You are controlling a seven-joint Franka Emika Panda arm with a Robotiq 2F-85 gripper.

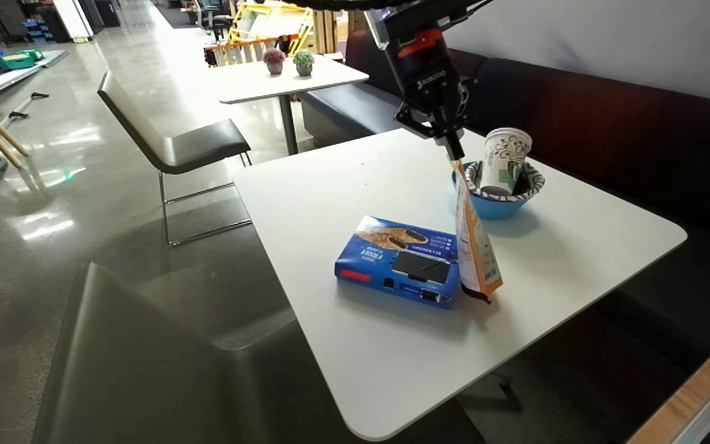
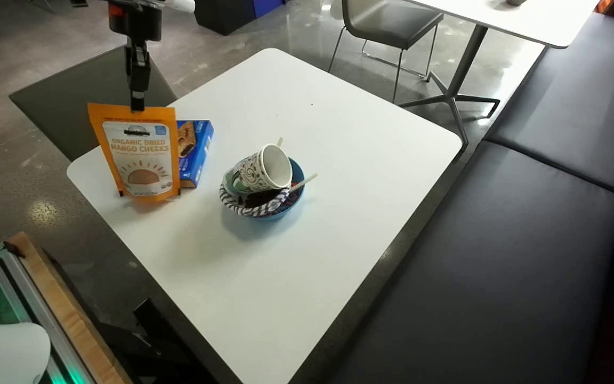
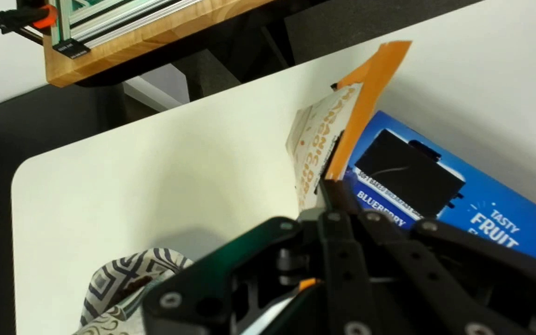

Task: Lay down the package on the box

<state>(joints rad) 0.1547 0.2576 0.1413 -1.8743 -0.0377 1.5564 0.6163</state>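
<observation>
The package is an orange pouch of dried mango with a white label (image 2: 142, 160). It also shows in an exterior view (image 1: 477, 246) and in the wrist view (image 3: 326, 135). My gripper (image 1: 455, 153) is shut on the pouch's top edge, also seen in an exterior view (image 2: 137, 104) and the wrist view (image 3: 337, 186). The pouch hangs nearly upright, slightly tilted, beside the box; I cannot tell whether its bottom touches the table. The blue box (image 1: 392, 259) lies flat on the table, partly hidden behind the pouch in an exterior view (image 2: 196, 152). Its printed top shows in the wrist view (image 3: 435, 181).
A blue bowl (image 1: 495, 208) with a patterned paper bowl and a tilted paper cup (image 2: 256, 170) stands on the white table (image 2: 349, 176) near the box. A grey chair (image 1: 201, 148), a dark bench (image 2: 488, 266) and a wood-edged robot stand (image 3: 156, 44) surround the table.
</observation>
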